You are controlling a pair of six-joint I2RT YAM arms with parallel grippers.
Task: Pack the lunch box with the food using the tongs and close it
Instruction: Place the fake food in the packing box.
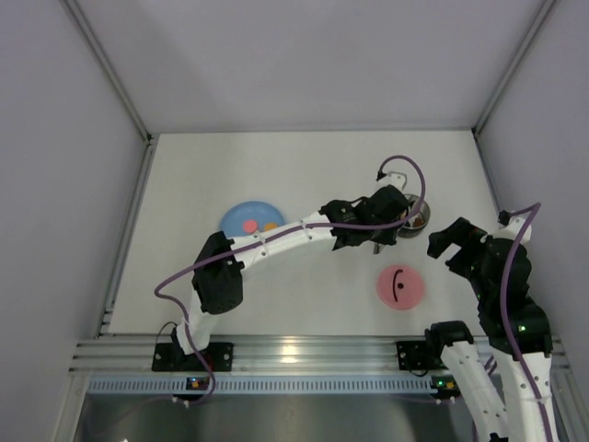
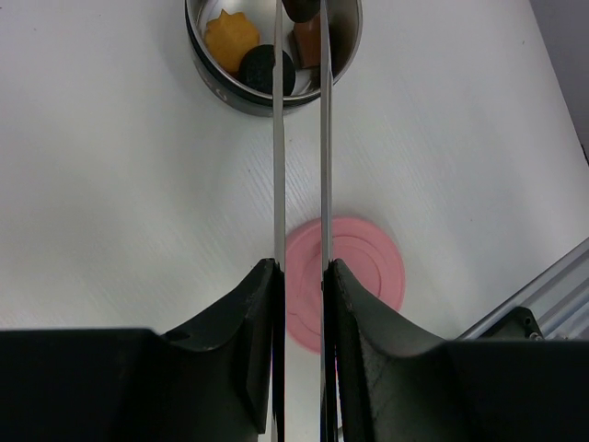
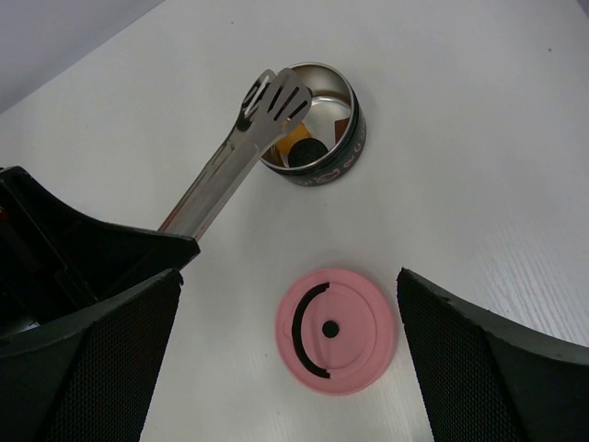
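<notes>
Left of the table's [image 1: 304,166] middle, the light-blue plate [image 1: 237,214] holds 2 food pieces [image 1: 259,225], pink and orange. My left gripper [image 2: 301,272] is clamped on the tongs [image 2: 278,138], whose tips sit over the steel lunch box [image 2: 221,87] toward the right edge. 3 pieces lie inside it. The pink lid [image 3: 359,322] lies flat nearer the front edge. My right gripper [image 1: 444,241] hangs near it, jaws wide, holding nothing.

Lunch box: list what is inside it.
Inside the lunch box lie an orange piece, a black piece and a brown piece. The tongs reach over it, hiding anything beneath their tips.
</notes>
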